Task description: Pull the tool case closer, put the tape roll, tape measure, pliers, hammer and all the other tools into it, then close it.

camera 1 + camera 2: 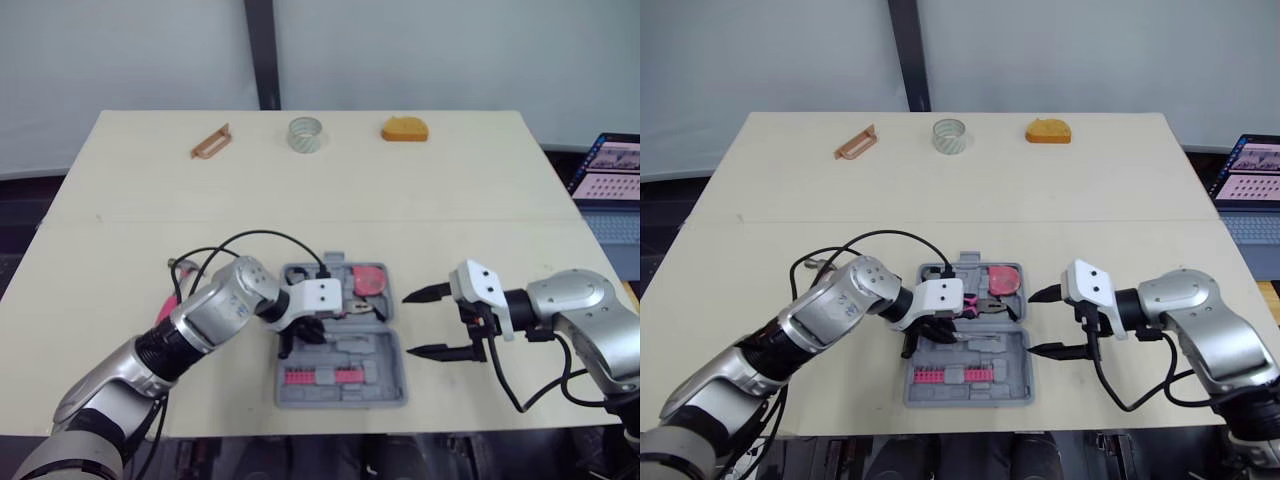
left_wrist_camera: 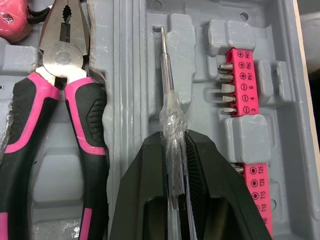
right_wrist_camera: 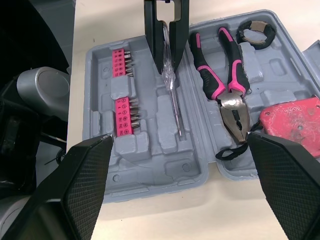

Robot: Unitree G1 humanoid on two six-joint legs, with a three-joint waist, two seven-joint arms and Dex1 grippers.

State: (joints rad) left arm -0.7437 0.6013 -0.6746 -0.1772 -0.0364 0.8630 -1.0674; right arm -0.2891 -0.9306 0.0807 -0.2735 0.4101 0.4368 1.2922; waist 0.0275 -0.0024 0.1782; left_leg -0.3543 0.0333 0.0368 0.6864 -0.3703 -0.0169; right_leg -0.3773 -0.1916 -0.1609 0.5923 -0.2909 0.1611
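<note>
- Left jaws are clamped on the screwdriver [image 2: 169, 95], with its clear handle pinched between the two black fingers [image 2: 145, 190].
- The thin shaft sticks straight out past the fingertips, lined up along the long groove in the tool case [image 3: 160, 170]. Whether it is fully seated I cannot tell.
- That groove is in the near half of the open case. Just beside it on one side are the pink bit strips [image 3: 125, 115], clipped in their holders.
- On the other side, across the hinge line, the pliers [image 3: 231, 102] lie flat in the far half. Their pink-and-black handles run roughly parallel to the screwdriver.
- Past the nose of the pliers sits the red tape measure [image 3: 292, 120], in the same far half.
- A black-and-tan ring [image 3: 256, 32] rests in the corner by the plier handles.
- Right jaws are spread wide and holding nothing, their fingers [image 3: 85, 185] hovering just beside the right edge of the case with the tips aimed at it.
- One tip is level with the far half and the other with the near half.
- The case lies open and flat on the near part of the bench [image 1: 480, 200], between the two arms.
- Well apart from both jaws, along the far edge of the bench, are the clear tape roll [image 1: 306, 134], an orange object [image 1: 404, 129] and a brown piece [image 1: 210, 141].
- A laptop [image 1: 610, 170] stands off the right side of the bench.
</note>
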